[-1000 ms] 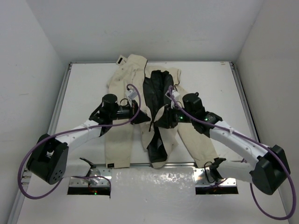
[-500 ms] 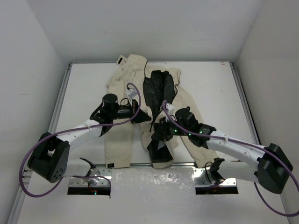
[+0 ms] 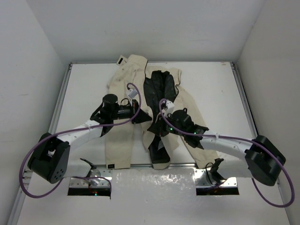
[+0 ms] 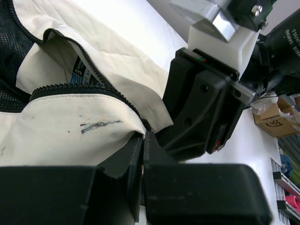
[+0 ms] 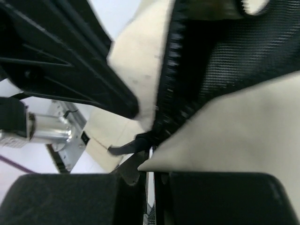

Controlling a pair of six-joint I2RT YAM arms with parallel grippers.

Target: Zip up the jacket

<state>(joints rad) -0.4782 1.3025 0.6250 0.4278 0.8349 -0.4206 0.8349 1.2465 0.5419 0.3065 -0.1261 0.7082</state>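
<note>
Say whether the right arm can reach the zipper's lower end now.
Probably yes: the right tool sits at the lower end of the zipper, shut on the jacket there. The left tool, shut on fabric beside it, seems not to block it.

**White Booth, Even Light**

Plain white walls (image 3: 150,28) are closing in a white table (image 3: 89,82) on three sides. Soft, even light is falling across it. A metal rail (image 3: 60,101) is running along its edge. A cardboard box (image 4: 271,117) is sitting beyond it.
</note>
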